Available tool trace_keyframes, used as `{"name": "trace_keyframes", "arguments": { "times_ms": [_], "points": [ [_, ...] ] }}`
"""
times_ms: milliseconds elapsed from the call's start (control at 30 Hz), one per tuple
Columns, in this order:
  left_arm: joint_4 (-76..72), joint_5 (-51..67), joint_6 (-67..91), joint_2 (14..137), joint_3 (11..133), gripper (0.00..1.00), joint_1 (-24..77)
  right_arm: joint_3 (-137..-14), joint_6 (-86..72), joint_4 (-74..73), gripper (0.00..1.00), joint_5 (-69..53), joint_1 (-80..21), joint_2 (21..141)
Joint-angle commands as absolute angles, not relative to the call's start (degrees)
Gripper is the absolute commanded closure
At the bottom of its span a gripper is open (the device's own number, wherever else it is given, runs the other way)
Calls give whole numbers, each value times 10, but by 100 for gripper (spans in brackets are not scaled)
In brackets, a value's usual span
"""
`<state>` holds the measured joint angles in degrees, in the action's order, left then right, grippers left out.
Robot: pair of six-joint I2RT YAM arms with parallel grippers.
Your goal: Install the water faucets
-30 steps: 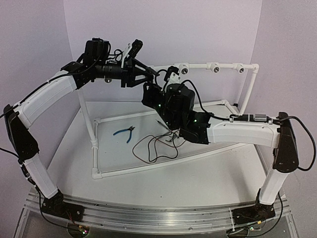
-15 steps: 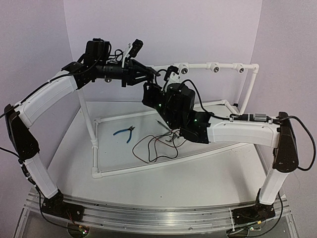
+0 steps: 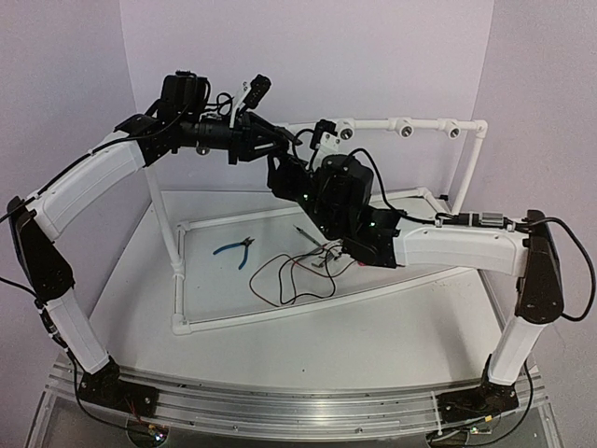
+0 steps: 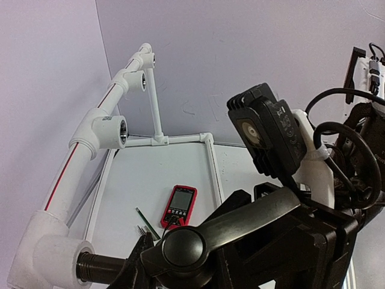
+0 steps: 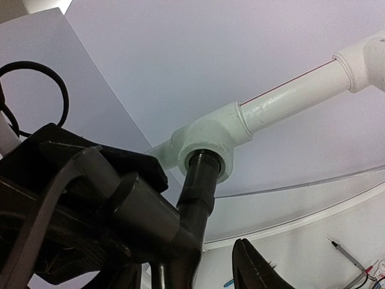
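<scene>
Left claw (image 3: 278,140) clamped on faucet (image 4: 186,247). Its stem sits in the second socket (image 4: 60,265) from the left end of the rail (image 4: 67,173), axis straight out of the socket, across the jaws. Right claw (image 5: 192,274) just below, jaws apart, straddling it. Versus a second ago: left has closed, right has let go.

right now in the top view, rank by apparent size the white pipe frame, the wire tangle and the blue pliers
1. white plastic pipe frame
2. tangle of thin dark and red wires
3. blue-handled metal pliers
wires and pliers lie close together, so nearness hardly matters
</scene>
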<state>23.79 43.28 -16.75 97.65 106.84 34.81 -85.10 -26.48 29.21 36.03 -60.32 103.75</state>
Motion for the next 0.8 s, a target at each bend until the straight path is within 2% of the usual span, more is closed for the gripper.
{"name": "trace_keyframes", "arguments": {
  "times_ms": [0,100,300,567,767],
  "points": [
    [237,410,-198,969,1100,100,342,-847,-246,361,44,327,-595,968],
    [243,409,-206,969,1103,100,342,-833,-233,325,39,307,-598,948],
    [251,403,-215,971,1114,100,342,-832,-191,183,22,263,-602,892],
    [277,390,-224,979,1136,100,342,-804,-105,128,2,264,-602,842],
    [291,375,-219,986,1144,100,342,-890,-72,-20,2,251,-602,861]
  ]
}}
